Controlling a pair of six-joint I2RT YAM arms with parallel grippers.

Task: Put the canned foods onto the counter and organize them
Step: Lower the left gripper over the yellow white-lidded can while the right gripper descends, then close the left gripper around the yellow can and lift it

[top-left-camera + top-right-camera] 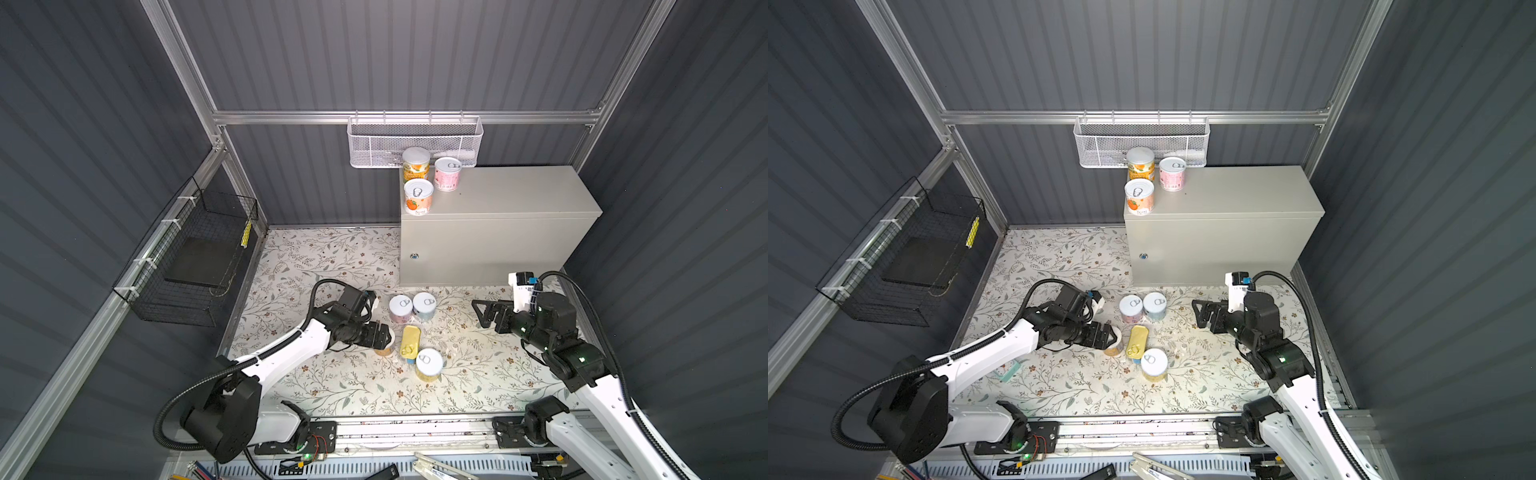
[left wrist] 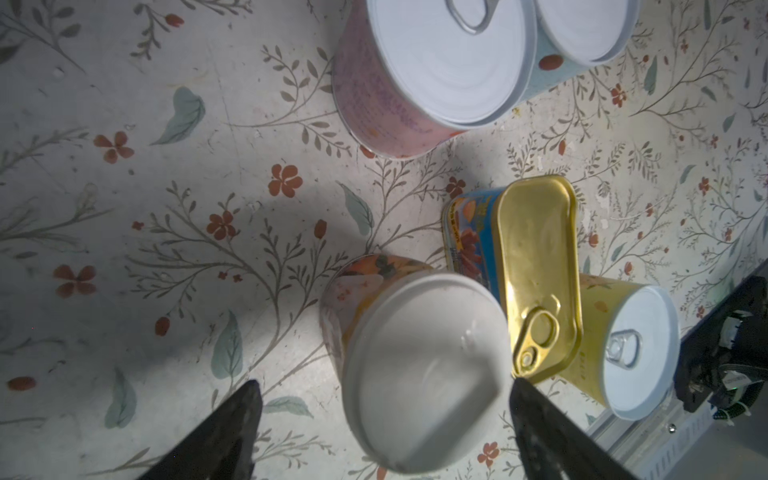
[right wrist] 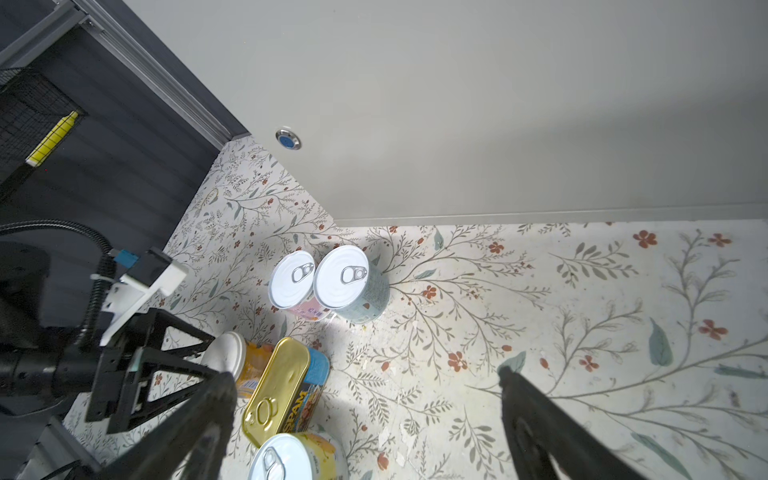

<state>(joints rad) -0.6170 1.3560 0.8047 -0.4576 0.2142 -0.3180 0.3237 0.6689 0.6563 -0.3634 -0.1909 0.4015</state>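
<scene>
**top views.** the left jaws stand spread on either side of a white-lidded orange-labelled tin (image 1: 384, 352), not clamped on it. the tin is upright on the floral-patterned tabletop (image 1: 316, 266). just beyond these jaws lies a flat gold-topped blue oblong tin (image 1: 409, 340), with a yellow-labelled pull-tab tin (image 1: 429, 364) just beside its end. a pink-labelled pull-tab tin (image 1: 400, 308) and a pale-blue-labelled pull-tab tin (image 1: 424, 305) stand touching, between the two pairs of jaws. the right jaws are wide open and empty, above the tabletop, in front of the large beige-grey metal cabinet (image 1: 1221, 245). on the cabinet's flat top, at the end on the left jaws' side and well beyond them, stand three tins. these are an orange-labelled silver-lidded tin (image 1: 1140, 163), a pink tin (image 1: 1172, 173) and a peach-labelled tin (image 1: 1139, 196).

**left wrist view.** the white-lidded orange-labelled tin (image 2: 424, 370) sits between the black fingers (image 2: 224, 428). one finger is clear of the tin and the other is at its rim.

**right wrist view.** nothing lies between the open right fingers (image 3: 536, 428). the pink-labelled pull-tab tin (image 3: 291, 282) and the pale-blue-labelled pull-tab tin (image 3: 345, 278) stand ahead of the right jaws, below the cabinet's small round lock (image 3: 288, 139).
</scene>
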